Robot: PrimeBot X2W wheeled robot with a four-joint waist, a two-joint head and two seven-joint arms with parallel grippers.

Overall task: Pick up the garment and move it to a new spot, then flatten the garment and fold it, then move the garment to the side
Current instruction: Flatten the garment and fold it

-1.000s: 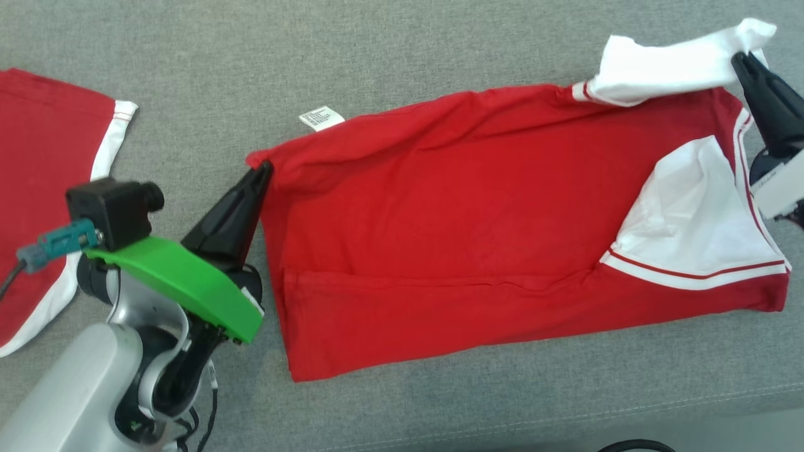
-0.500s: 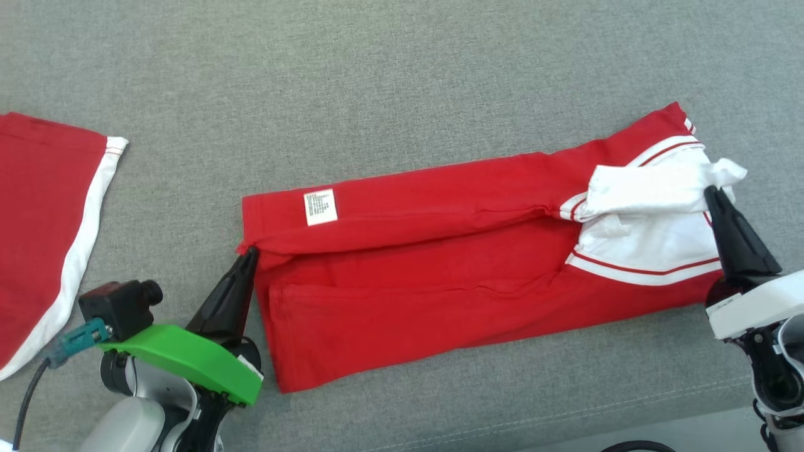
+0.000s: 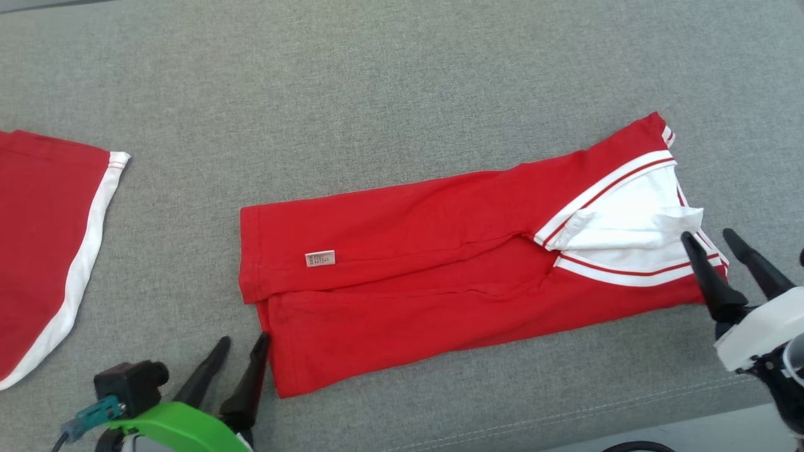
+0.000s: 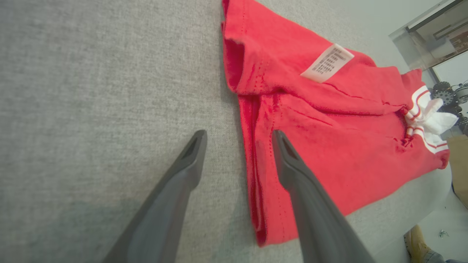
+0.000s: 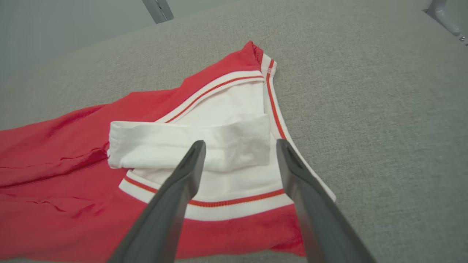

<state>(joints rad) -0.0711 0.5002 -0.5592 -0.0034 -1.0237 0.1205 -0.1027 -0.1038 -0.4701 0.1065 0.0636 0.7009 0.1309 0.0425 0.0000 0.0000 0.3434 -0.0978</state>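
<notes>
Seeing red shirt (image 3: pixel 408 282) folded lengthwise, flat on grey surface (image 3: pixel 377 94), centre to right of head frame. Our left gripper (image 3: pixel 244 339) at lower left, fingers spread, holding nothing, one finger at shirt edge. Our right gripper (image 3: pixel 708 234) at lower right, spread, empty, over white sleeve (image 3: pixel 628 226). Second red garment (image 3: pixel 44 238) at far left.

**Indoor test workspace, probably a laboratory rather than a home.** The landmark is a broad work surface (image 3: pixel 402 75) covered in grey woven cloth, with a stitched seam (image 3: pixel 565 419) along its near edge. A red-and-white garment (image 3: pixel 408 295) lies at its middle, and a second red garment (image 3: pixel 44 238) lies at its left end. Below the near edge runs a pale, smooth floor (image 4: pixel 435 215), where part of a tan shoe (image 4: pixel 420 244) shows. Past the far edge rises a grey metal post (image 5: pixel 158 9). Off the right end stands a metal-framed glazed partition (image 4: pixel 427 29).
</notes>
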